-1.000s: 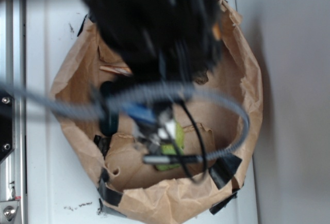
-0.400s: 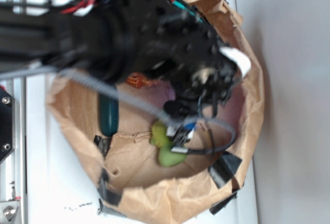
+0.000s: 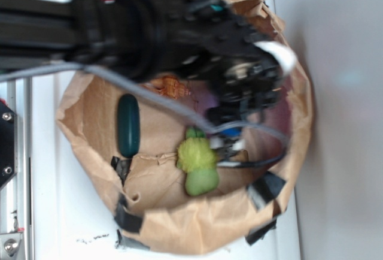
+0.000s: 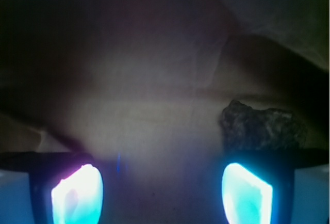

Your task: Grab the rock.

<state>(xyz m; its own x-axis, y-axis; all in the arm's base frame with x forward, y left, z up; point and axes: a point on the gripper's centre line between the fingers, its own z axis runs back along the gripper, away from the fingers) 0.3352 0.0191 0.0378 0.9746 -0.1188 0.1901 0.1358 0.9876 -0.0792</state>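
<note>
Exterior view: the black arm [image 3: 149, 26] reaches in from the left over a crumpled brown paper bag [image 3: 281, 170] lying on the white counter [image 3: 66, 212]; the arm's bulk hides the claw tips and the rock.
Wrist view: this one alone shows the rock [image 4: 260, 126], a rough dark grey lump on the paper floor, and the claw [image 4: 161, 193] with its two glowing fingers [image 4: 77, 195].
Claw: spread wide, the fingers at far left and far right of the wrist view, nothing held between them.
Rock to claw: it lies just beyond the right finger, ahead of it and slightly outside the gap; the floor between the fingers is bare paper.
Other things in the bag: a green plush toy [image 3: 197, 164] near the middle, a smooth dark green oblong [image 3: 128, 124] to the left, an orange-brown shell [image 3: 170, 84] just under the arm.
Edges: in the wrist view a paper fold rises close behind the rock and to its right.
Open room: in the wrist view, flat paper runs left of the rock, unblocked.
</note>
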